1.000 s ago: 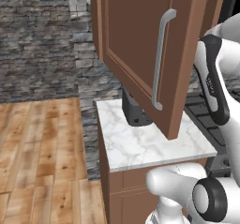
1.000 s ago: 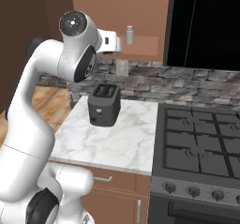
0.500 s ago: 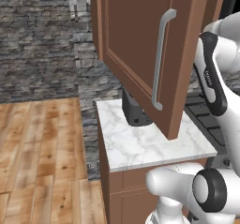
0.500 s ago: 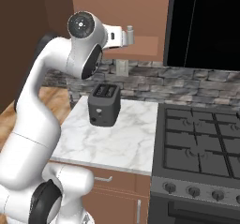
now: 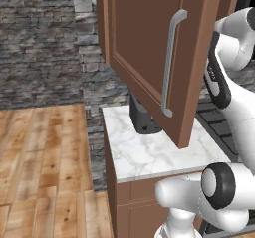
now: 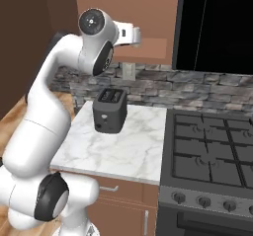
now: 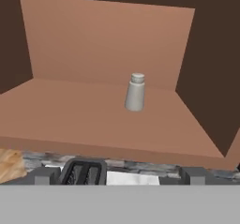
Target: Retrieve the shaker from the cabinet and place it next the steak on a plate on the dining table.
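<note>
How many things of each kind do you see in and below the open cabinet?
Shaker: 1
Toaster: 1
Stove: 1
Cabinet door: 1
Total: 4

Shaker point(image 7: 135, 93) upright on cabinet point(image 7: 84, 115) shelf

The shaker point(image 7: 135, 92) stands upright on the shelf point(image 7: 93, 120) inside the cabinet point(image 5: 149, 58), toward the back wall and right of centre. The cabinet door hangs open over the bench point(image 6: 123, 146). A toaster point(image 6: 109, 110) sits on the bench below the shelf. A stove point(image 6: 212, 156) adjoins the bench's right side.
</note>
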{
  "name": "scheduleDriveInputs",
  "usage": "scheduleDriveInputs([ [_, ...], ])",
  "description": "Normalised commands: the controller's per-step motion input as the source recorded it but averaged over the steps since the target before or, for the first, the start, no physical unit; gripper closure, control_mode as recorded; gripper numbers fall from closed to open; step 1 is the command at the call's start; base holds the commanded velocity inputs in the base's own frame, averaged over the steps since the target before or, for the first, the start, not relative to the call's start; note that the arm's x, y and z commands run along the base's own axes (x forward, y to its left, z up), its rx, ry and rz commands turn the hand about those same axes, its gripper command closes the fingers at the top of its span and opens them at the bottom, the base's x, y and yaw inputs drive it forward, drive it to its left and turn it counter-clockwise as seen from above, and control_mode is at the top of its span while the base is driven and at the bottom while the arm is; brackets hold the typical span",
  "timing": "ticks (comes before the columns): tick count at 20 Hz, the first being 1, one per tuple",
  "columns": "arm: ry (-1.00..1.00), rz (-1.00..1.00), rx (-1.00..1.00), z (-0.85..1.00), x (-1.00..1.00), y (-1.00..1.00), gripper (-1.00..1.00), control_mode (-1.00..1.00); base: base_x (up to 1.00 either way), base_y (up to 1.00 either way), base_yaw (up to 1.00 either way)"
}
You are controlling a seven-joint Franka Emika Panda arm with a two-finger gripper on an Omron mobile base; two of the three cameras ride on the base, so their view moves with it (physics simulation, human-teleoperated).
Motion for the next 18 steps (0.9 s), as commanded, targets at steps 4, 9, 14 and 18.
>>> scheduleDriveInputs([
  [4, 0.00, 0.00, 0.00, 0.04, 0.43, 0.00, -1.00, -1.00, 0.00, 0.00, 0.00],
  [9, 0.00, 0.00, 0.00, 0.00, 0.49, 0.00, -1.00, -1.00, 0.00, 0.00, 0.00],
  [14, 0.00, 0.00, 0.00, 0.00, 0.42, -0.01, -1.00, -1.00, 0.00, 0.00, 0.00],
  [18, 0.00, 0.00, 0.00, 0.00, 0.40, -0.01, -1.00, -1.00, 0.00, 0.00, 0.00],
])
